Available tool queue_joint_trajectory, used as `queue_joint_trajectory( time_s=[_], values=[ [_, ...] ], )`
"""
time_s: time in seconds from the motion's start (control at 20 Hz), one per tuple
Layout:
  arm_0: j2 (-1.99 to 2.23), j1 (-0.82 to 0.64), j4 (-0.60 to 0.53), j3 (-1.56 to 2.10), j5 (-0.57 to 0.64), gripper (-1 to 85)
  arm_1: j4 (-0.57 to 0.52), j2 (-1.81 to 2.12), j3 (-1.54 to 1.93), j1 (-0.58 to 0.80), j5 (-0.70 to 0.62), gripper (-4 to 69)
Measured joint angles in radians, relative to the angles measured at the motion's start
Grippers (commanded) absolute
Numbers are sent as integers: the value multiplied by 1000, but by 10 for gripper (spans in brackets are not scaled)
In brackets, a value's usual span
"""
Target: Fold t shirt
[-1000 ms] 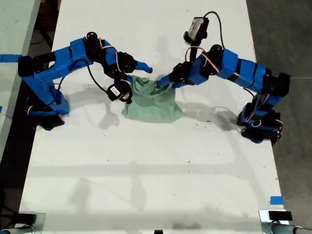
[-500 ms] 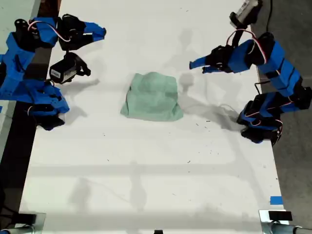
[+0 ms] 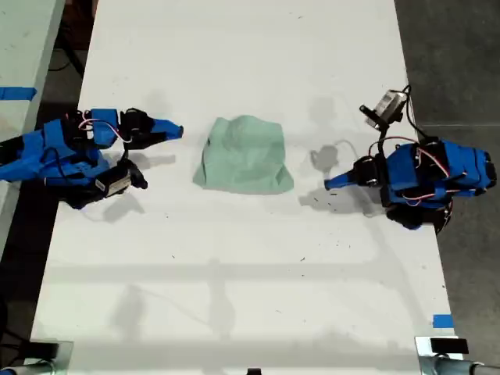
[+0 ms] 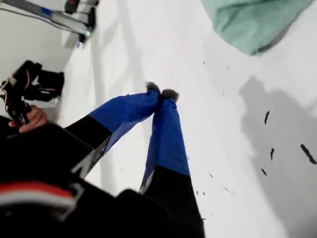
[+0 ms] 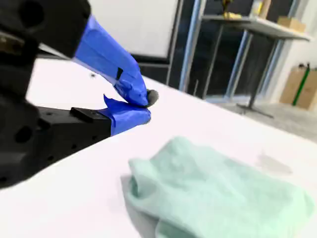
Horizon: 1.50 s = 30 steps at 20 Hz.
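The white surface [image 3: 234, 297] fills most of the exterior view, and most of it lies bare. The t shirt [image 3: 244, 156] sits on it between the two arms, well apart from both. It is a compact, rumpled mint-green bundle, roughly squared off, with one soft edge bulging.

My first pincer [image 3: 330, 183] is low over the surface at the exterior view's right. Its own camera shows its blue tips pressed together on nothing [image 4: 162, 94], with the t shirt [image 4: 252, 22] some way ahead of it. My second pincer [image 3: 173, 131] is at the exterior view's left, also low. Its tips appear to meet with nothing between them [image 5: 143, 104], though the blur there leaves a slight gap possible. The t shirt [image 5: 218, 198] lies just beyond it.

The fold looks about done, and the risk is that it will not hold. The cloth is puffy and loosely stacked, so a raised layer could slide or spring open without being touched. If either pincer goes back in with tips closed, it could push the whole bundle across the smooth surface instead of catching an edge. A pinch into the thick side might also take several layers and pull the fold apart.

Sleeves, collar and hem cannot be told apart in any view. The layers underneath are hidden. A few dark specks [image 4: 267, 117] mark the surface near my first pincer, and what they are is unclear.
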Motion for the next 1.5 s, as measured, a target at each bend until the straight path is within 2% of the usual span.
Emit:
queue_joint_trajectory(
  time_s=[0.15,0.2,0.3,0.35,0.45,0.55,0.6,0.65,0.75,0.9,1.0,1.1,1.5],
  values=[
    [155,8,15,186,20,-4,-51,91,244,-28,2,187],
    [158,23,67,186,18,-4,-64,104,304,-31,17,185],
    [195,15,265,187,-86,-4,-64,107,350,-15,12,184],
    [202,8,357,187,-137,-4,-20,107,350,17,-38,181],
    [206,66,416,187,-290,-4,78,107,351,60,-147,174],
    [206,94,430,187,-402,-3,89,107,351,71,-408,149],
    [206,107,431,187,-405,4,91,107,351,71,-508,139],
    [206,107,431,187,-371,43,91,107,351,75,-554,130],
    [206,92,437,187,-216,96,91,107,351,80,-574,119],
    [206,75,437,187,209,95,91,107,351,80,-577,108],
    [206,78,437,187,414,94,91,107,351,80,-577,102],
    [206,78,437,187,472,93,91,107,351,80,-580,95],
    [207,91,437,187,480,93,91,107,351,80,-580,83]
  ],
)
